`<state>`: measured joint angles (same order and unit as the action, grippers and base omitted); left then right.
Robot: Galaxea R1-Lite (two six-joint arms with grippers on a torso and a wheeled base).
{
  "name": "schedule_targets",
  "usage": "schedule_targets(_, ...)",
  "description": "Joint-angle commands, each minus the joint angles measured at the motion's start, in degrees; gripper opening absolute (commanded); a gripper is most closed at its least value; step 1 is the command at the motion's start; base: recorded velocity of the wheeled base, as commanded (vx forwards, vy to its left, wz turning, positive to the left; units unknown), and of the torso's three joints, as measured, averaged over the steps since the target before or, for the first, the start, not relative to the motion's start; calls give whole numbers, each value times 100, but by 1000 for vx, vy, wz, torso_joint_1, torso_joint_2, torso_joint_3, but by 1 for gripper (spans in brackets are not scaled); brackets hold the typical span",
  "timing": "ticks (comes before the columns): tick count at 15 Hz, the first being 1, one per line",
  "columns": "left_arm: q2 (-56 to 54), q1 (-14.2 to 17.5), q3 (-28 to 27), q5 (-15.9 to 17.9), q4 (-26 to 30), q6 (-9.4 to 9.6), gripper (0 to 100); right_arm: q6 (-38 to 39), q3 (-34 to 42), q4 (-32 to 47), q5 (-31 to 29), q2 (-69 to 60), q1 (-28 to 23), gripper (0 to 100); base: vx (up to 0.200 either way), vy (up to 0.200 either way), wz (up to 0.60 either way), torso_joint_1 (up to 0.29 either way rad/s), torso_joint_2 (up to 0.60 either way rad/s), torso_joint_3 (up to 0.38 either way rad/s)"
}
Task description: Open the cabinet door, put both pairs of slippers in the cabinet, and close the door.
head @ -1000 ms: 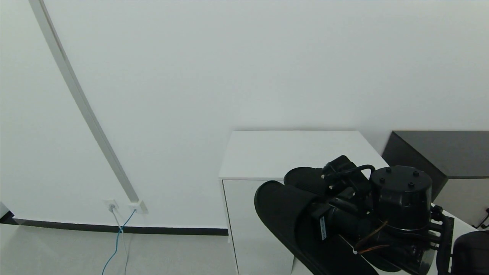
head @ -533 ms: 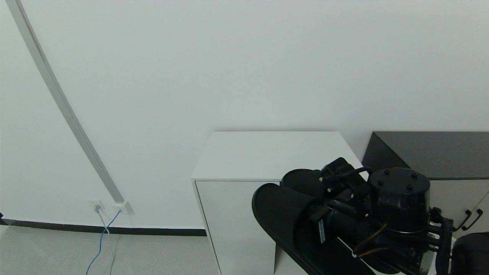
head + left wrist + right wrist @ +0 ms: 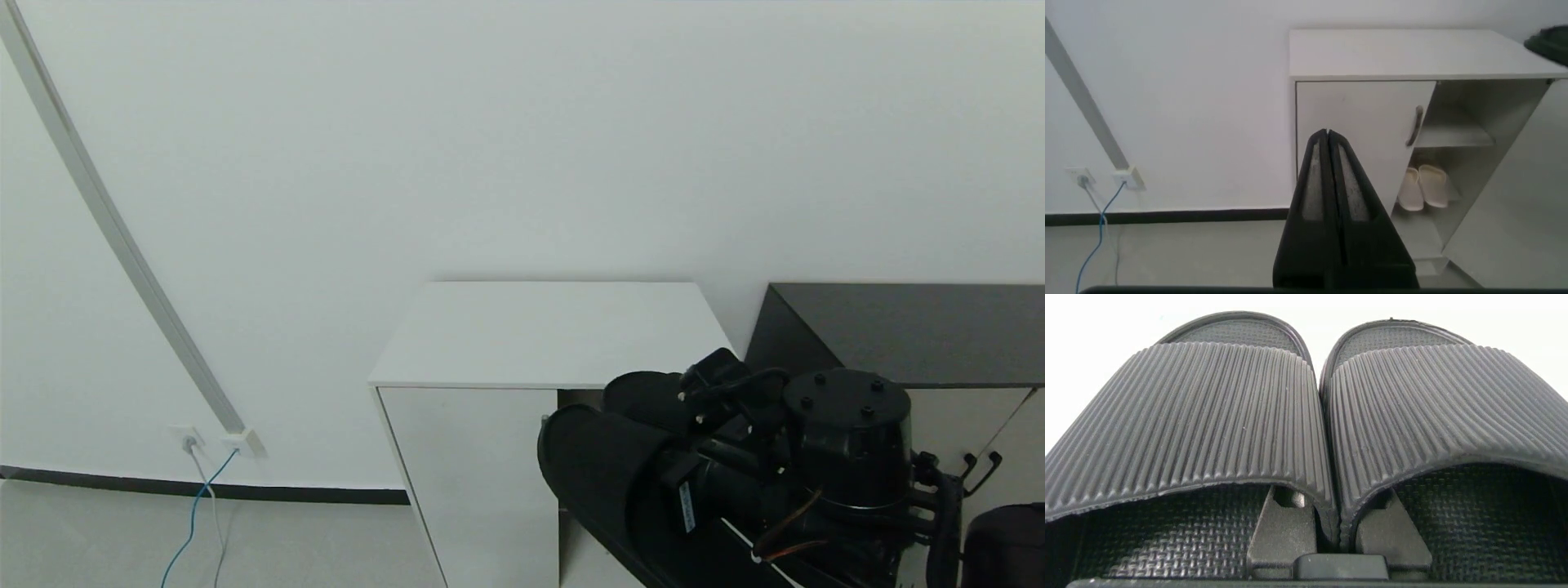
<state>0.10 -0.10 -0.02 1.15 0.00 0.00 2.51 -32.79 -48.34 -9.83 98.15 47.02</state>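
Note:
A pair of black ribbed slippers point(image 3: 604, 465) hangs in front of the white cabinet point(image 3: 539, 335), level with its top edge. My right gripper point(image 3: 1331, 531) is shut on the two inner strap edges of the black slippers point(image 3: 1315, 400), its fingers point(image 3: 1282, 531) tucked under the straps. In the left wrist view the white cabinet point(image 3: 1404, 53) has its left door point(image 3: 1360, 139) closed and its right half open. A pale pair of slippers point(image 3: 1427, 186) lies on the lower shelf inside. My left gripper point(image 3: 1328, 143) is shut on nothing, well back from the cabinet.
A black cabinet point(image 3: 914, 327) with dark handles point(image 3: 980, 465) stands right of the white one. Wall sockets with a blue and a white cable point(image 3: 212, 445) sit low on the wall to the left, under a slanting grey conduit point(image 3: 106, 220). Bare floor lies left of the cabinet.
The whole head picture has slid left, so the camera has moved right. The right gripper and the black slippers keep the same place in the view.

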Motion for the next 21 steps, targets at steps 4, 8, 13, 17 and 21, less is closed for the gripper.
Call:
schedule_targets(4, -1, 1, 2, 8, 0, 0, 0, -49, 36, -18, -2, 55, -9, 0, 0, 0, 0, 0, 0, 0)
schedule_targets(8, -1, 1, -6, 8, 0, 0, 0, -242, 115, -106, -11, 82, -9, 0, 0, 0, 0, 0, 0, 0)
schedule_targets(13, -1, 1, -6, 8, 0, 0, 0, -251, 142, -115, -11, 91, -9, 0, 0, 0, 0, 0, 0, 0)
schedule_targets(17, -1, 10, 2, 8, 0, 0, 0, -260, 159, -123, -11, 99, -9, 0, 0, 0, 0, 0, 0, 0)
schedule_targets(21, -1, 1, 2, 0, 0, -9, 0, -251, 265, -238, 7, 99, -9, 0, 0, 0, 0, 0, 0, 0)
